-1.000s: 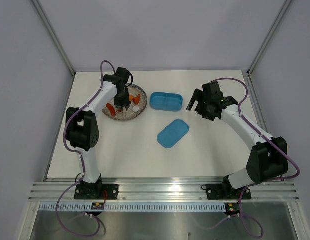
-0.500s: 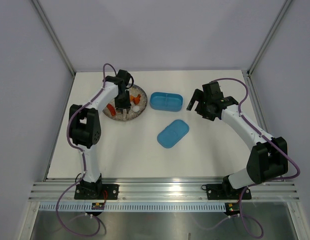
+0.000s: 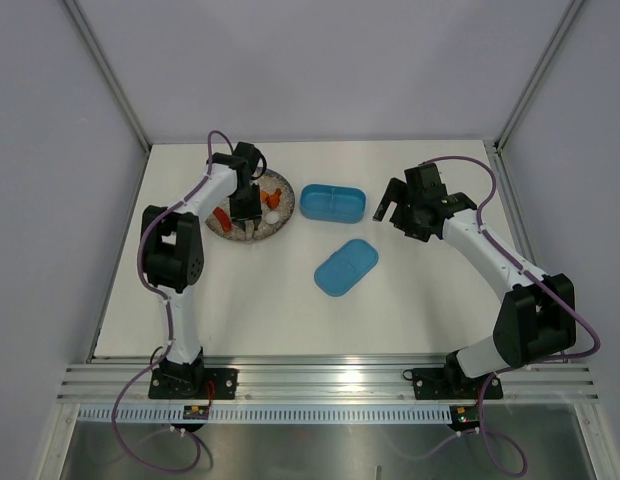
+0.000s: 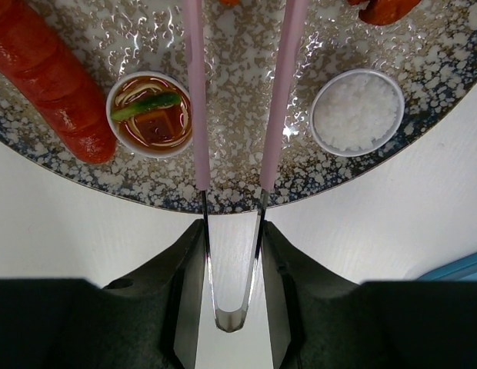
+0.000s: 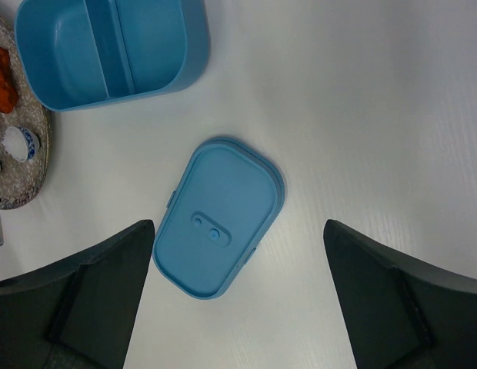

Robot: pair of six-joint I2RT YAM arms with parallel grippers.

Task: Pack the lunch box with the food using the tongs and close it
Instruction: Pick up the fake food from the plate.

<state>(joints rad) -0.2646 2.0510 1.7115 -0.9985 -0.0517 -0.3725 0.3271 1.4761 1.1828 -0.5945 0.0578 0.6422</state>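
Observation:
My left gripper (image 4: 232, 254) is shut on the pale pink tongs (image 4: 196, 115), its fingers pressing the metal base of the V. The tong arms reach out over the speckled plate (image 4: 238, 177), between a small cup of noodle soup (image 4: 150, 114) and a cup of white rice (image 4: 356, 111); their tips are cut off at the top. A red sausage (image 4: 54, 77) lies on the left of the plate. The blue lunch box (image 3: 332, 202) stands open with both compartments bare, right of the plate. Its lid (image 5: 219, 217) lies flat on the table under my open right gripper (image 3: 390, 210).
Orange food pieces (image 5: 1, 77) and a small white cup (image 5: 21, 142) sit on the plate's (image 3: 282, 190) side nearest the lunch box (image 5: 194, 54). White walls and metal frame posts enclose the table on three sides.
The left arm has drawn in a little toward the plate, and the tongs stay over it. The right arm has not moved.

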